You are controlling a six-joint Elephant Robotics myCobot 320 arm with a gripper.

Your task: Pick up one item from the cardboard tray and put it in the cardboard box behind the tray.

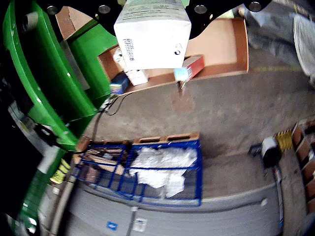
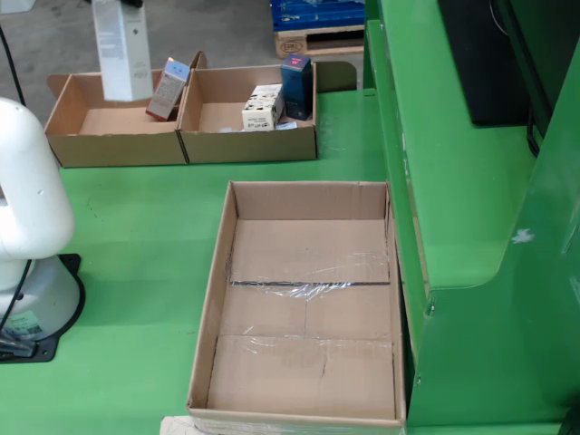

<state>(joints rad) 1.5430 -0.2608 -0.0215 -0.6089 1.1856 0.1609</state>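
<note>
i've got the white carton (image 1: 153, 37) hanging under the gripper (image 1: 152, 6), above the left box (image 2: 86, 122). grip itself is hidden, can't tell jaw state. tray (image 2: 304, 313) looks empty.

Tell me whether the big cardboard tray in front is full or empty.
Empty. The fixed view shows the cardboard tray with only its bare taped floor inside; no items lie in it.
</note>
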